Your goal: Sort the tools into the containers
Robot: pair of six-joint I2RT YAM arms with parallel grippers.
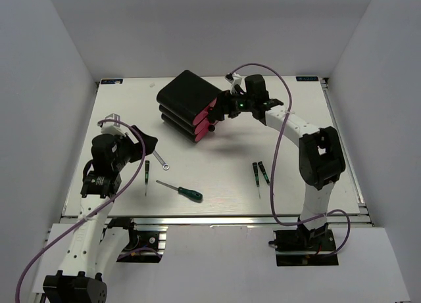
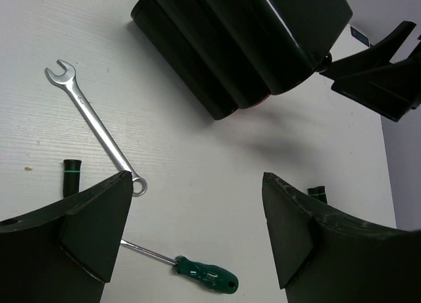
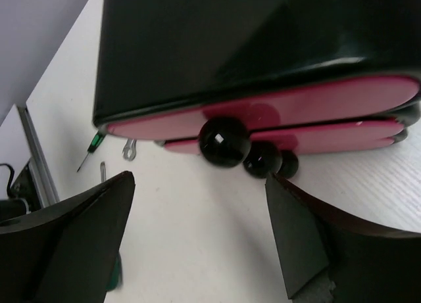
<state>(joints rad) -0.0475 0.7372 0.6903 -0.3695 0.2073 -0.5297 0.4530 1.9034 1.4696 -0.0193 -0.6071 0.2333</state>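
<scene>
**Both grippers wide open, every tool loose on the table**

Seen from above, the black box (image 1: 186,98) sits at 11 o'clock on the table (image 1: 217,165), its three pink drawers (image 3: 309,102) pushed in. The right gripper (image 1: 222,109) faces their knobs (image 3: 224,140), fingers spread wide, holding nothing. The left gripper (image 1: 146,144), at 9 o'clock, is likewise spread wide and empty. The wrench (image 1: 160,160) lies just beside it. One black screwdriver (image 1: 147,175) lies at 8 o'clock, the green screwdriver (image 1: 184,192) at 7, and two more black screwdrivers (image 1: 264,171) at 4.

wrench (image 1: 161,160), screwdrivers (image 1: 188,192) lying flat, drawers (image 3: 309,106) seemingly shut
</scene>
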